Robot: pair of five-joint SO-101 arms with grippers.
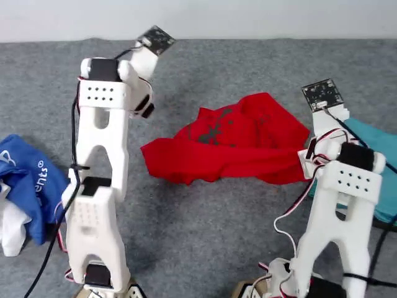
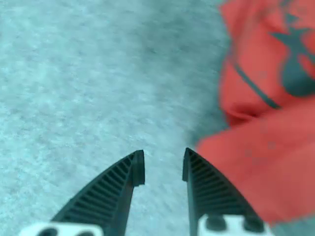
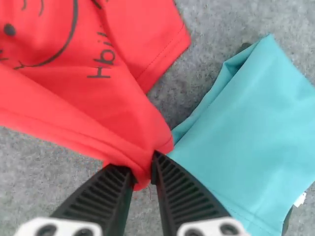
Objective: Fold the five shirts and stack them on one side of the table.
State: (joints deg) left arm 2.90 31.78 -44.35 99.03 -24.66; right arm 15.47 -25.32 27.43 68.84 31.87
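Centrepiece: red shirt point(image 1: 236, 146) with a dark print. Lies rumpled and unfolded at the middle of the grey tabletop point(image 1: 205, 248), between the two white arms. Bunches into thick folds along its near edge and humps up toward the far side. Is pinched at its right-hand edge by the right hand point(image 3: 142, 177), black ribbed fingers point(image 3: 106, 191) pressed together on a narrow fold of red cloth.

Next to that pinch: teal shirt point(image 3: 246, 132). Lies smooth on the tabletop at the right edge of the high view, partly hidden behind the right arm point(image 1: 341, 205). Meets the red shirt just where the fingers clamp, with a wedge of bare tabletop showing between the two garments farther out.

On the other side of the red shirt: left hand point(image 2: 160, 169). Hangs over bare tabletop just beside the shirt's edge, fingers apart, with grey tabletop visible in the gap. Touches no cloth.

Farther out, beyond the left arm point(image 1: 99, 161): blue shirt point(image 1: 28, 180) with white print. Sits heaped at the left edge of the tabletop, well apart from the red shirt. Rests against a white garment point(image 1: 11, 230), crumpled beside and under it at the very edge.
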